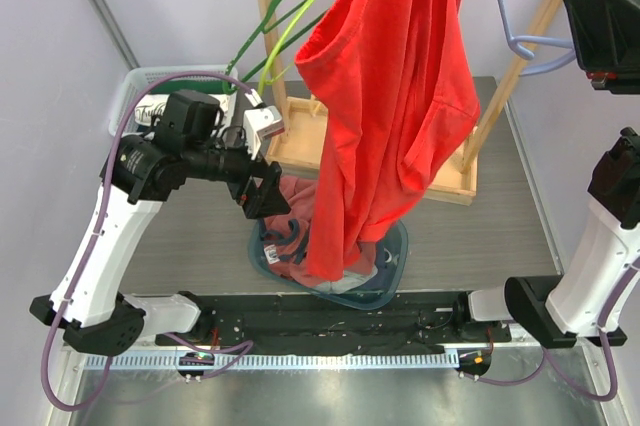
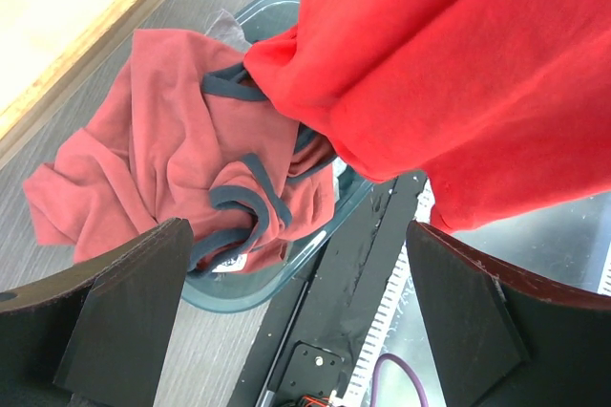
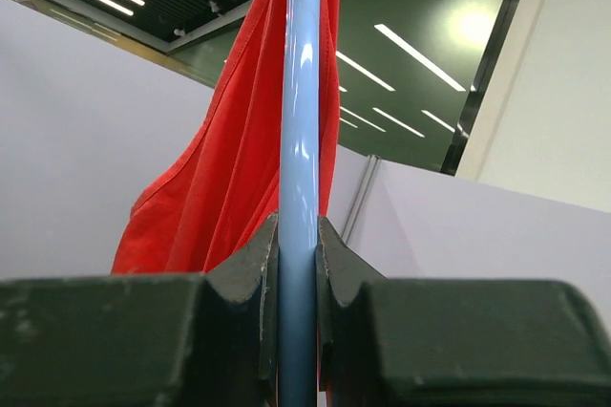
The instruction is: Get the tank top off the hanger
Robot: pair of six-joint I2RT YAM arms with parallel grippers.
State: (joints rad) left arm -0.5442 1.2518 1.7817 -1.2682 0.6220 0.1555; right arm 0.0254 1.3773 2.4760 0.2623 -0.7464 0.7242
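Tank top point(image 1: 390, 76) hangs lengthwise straight down; right fingers point(image 3: 246, 278) pinch blue hanger point(image 3: 298, 139); left fingers point(image 2: 124, 311) wide.

"Is the light good from above?"

"Yes, bright and even. Shadows on the table point(image 1: 200, 246) are soft, and the metal sheet point(image 1: 330, 391) at the near edge gives pale glare."

"And the wrist views?"

"The ceiling lamps point(image 3: 420, 56) are burnt-out white stripes. The hanger point(image 3: 298, 139) carries a long white reflection. The dark fingers point(image 2: 124, 311) look slightly out of focus, but the tank top point(image 2: 458, 73) is sharp."
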